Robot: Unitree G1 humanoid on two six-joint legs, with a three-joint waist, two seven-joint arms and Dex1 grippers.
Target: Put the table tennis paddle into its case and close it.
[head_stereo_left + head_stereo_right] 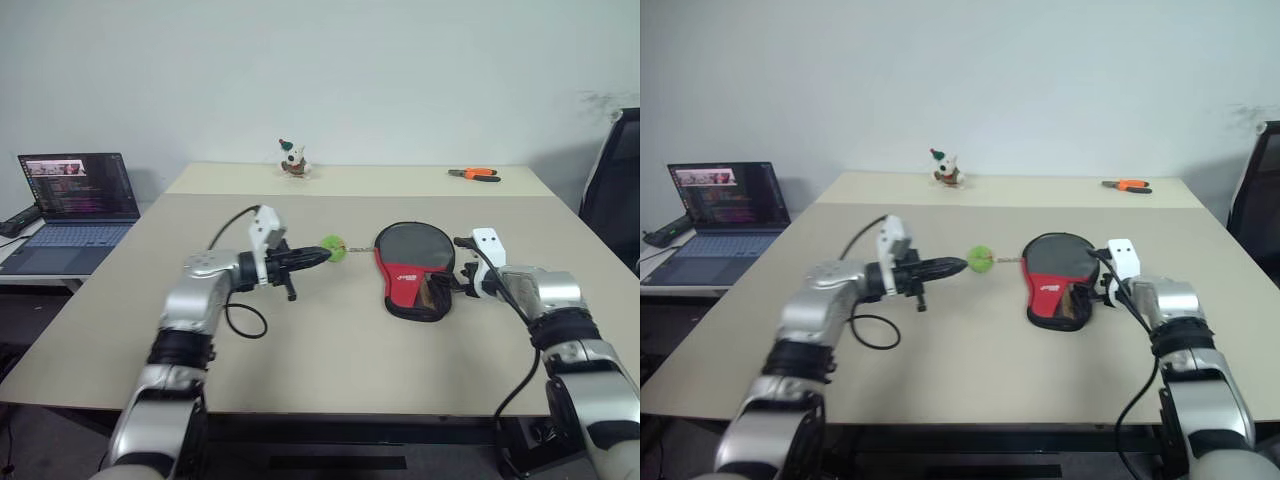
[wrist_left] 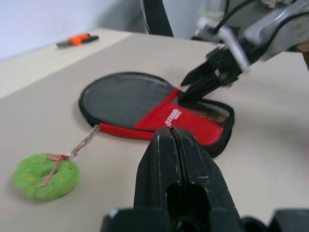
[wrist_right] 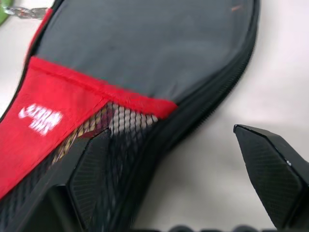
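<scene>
The case (image 1: 412,268) lies flat on the table (image 1: 330,350), black with a red lower part and a white logo. A short cord joins it to a green ring-shaped zipper tag (image 1: 333,247). The table tennis paddle is inside: a light wooden handle (image 3: 89,128) shows through the mesh pocket and the blade is hidden. My left gripper (image 1: 322,256) is shut on nothing, its tip just short of the tag (image 2: 46,176). My right gripper (image 3: 181,179) is open at the case's lower right edge, with one finger (image 3: 91,174) over the mesh and the other over bare table.
Orange-handled pliers (image 1: 474,174) and a small toy figure (image 1: 293,160) lie at the table's far edge. A laptop (image 1: 78,200) stands on a side desk to the left. A black chair (image 1: 615,180) stands at the right.
</scene>
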